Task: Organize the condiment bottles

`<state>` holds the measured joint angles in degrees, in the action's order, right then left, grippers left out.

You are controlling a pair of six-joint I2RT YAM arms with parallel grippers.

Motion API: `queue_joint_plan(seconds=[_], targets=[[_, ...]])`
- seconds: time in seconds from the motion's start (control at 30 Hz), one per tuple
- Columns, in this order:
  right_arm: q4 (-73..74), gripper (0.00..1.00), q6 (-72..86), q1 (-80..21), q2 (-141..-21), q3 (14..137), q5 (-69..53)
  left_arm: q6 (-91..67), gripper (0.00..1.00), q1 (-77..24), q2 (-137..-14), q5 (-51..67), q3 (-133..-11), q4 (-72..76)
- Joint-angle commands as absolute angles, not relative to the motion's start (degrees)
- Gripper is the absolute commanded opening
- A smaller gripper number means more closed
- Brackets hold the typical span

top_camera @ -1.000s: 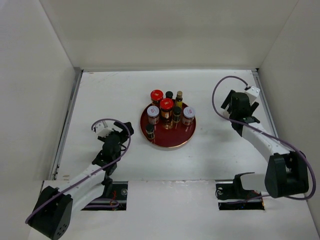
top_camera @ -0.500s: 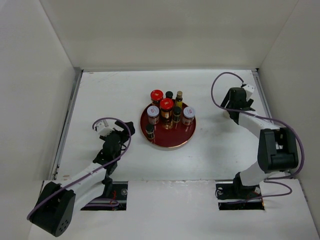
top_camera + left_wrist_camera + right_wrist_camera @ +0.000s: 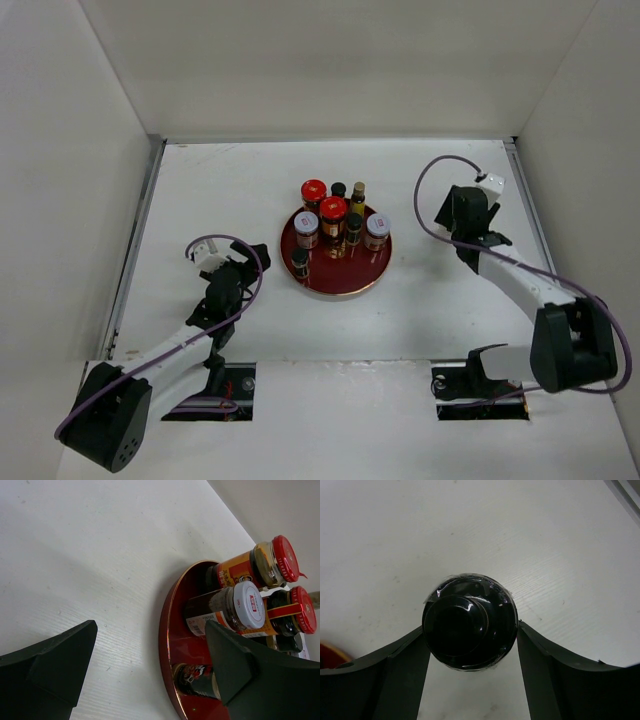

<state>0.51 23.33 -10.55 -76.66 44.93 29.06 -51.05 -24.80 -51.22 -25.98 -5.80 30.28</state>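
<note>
Several condiment bottles stand on the round dark-red tray: two red-capped jars, two white-lidded jars, a slim amber bottle and small black-capped bottles. My right gripper is to the right of the tray. In the right wrist view it is shut on a black-capped bottle, seen from above, over the white table. My left gripper is open and empty left of the tray. In the left wrist view it faces the tray rim, a white-lidded jar and a red-capped jar.
White walls enclose the table on the left, back and right. A metal strip runs along the left edge. Both arm bases sit at the near edge.
My right gripper has shifted slightly left and its forearm has swung. The left arm and the bottles on the tray have hardly moved.
</note>
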Motion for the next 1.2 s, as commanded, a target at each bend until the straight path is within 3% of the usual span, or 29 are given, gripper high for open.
queue_joint_plan(seconds=[0.0, 0.2, 0.4, 0.6, 0.93, 1.17], targets=[[-3.70, 0.55, 23.55, -14.88, -68.05, 42.81, 33.13, -51.59, 0.91, -24.92, -51.59, -25.31, -6.33, 34.01], [5.26, 0.55, 25.13, -29.37, -57.32, 41.57, 36.21, -51.42, 0.91, -25.18, -51.06, -25.22, -6.33, 34.28], [10.81, 0.55, 29.70, -43.44, -55.80, 44.55, 36.65, -51.24, 0.91, -24.65, -50.10, -25.22, -6.42, 34.01], [1.70, 0.56, 29.62, -53.21, -66.86, 48.77, 35.43, -51.15, 0.92, -24.48, -50.62, -25.57, -6.50, 33.75], [-12.56, 0.59, 25.93, -54.36, -88.14, 55.28, 33.48, -51.24, 0.95, -23.07, -50.53, -25.23, -6.85, 31.64], [-13.10, 0.73, 25.75, -56.55, -93.16, 55.99, 35.33, -51.77, 0.96, -23.16, -55.63, -23.21, -8.87, 31.73]])
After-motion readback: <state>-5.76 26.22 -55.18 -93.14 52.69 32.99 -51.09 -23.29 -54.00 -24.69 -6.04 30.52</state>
